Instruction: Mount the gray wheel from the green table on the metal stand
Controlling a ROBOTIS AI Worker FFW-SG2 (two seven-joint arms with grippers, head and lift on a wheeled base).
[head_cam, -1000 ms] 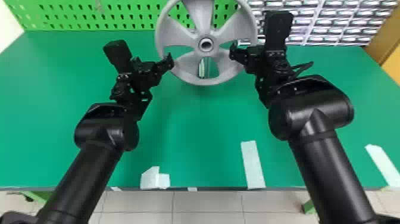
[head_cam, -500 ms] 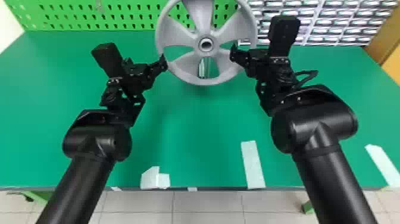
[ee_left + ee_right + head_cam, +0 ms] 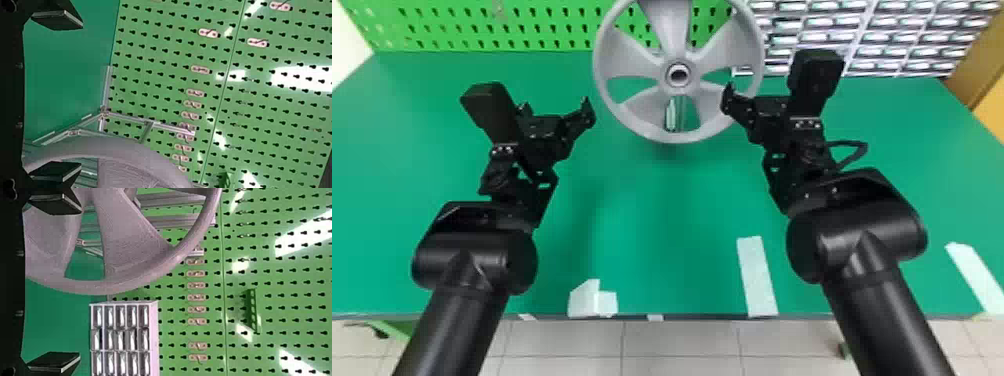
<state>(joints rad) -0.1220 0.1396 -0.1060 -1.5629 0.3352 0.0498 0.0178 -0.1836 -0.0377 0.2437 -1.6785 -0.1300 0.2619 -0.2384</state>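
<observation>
Pale flat tape (image 3: 757, 277) is on the smooth green bench (image 3: 672, 210). Left gripper (image 3: 556, 110) and right gripper (image 3: 767, 110) have each their flat fingers apart. Between them, the finely ridged, broad-spoked gray wheel (image 3: 664, 25) is upright before the metal stand (image 3: 172, 200). Farther is a green pegboard (image 3: 457, 15).

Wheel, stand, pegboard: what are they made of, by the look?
Wheel: probably 3D-printed plastic, matte gray; fine layer-like lines run across its spokes.
Stand: likely aluminum profile, satin silver; straight bars with grooves along their length.
Pegboard: glossy green, throwing bright reflections; perhaps painted sheet metal, but plastic isn't ruled out.
</observation>
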